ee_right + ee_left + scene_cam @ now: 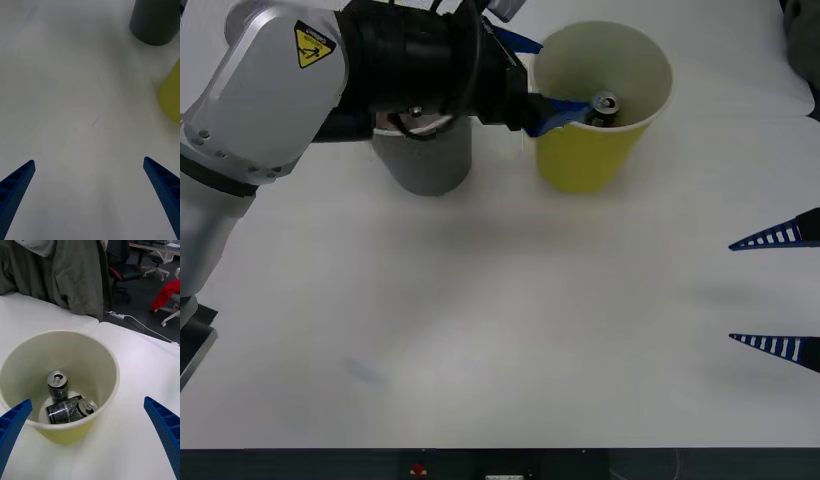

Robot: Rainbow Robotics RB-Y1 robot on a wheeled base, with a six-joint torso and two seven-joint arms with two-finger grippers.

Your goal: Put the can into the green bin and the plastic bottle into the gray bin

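Note:
The green bin [592, 155] stands at the back of the table, right of the gray bin [425, 160]. Inside the green bin one can [57, 384] stands upright and a second can [69, 410] lies on its side beside it; a can [607, 105] also shows through the bin's mouth in the front view. My left gripper [563, 77] hangs open at the green bin's near rim [60, 332], holding nothing [87, 402]. My right gripper [732, 292] is open and empty over bare table at the right edge [88, 163]. The plastic bottle is out of view.
My left arm reaches across above the gray bin [155, 22] and hides its mouth. The green bin [170, 97] stands close beside it. Behind the table are hanging coats [75, 273] and office chairs [123, 272].

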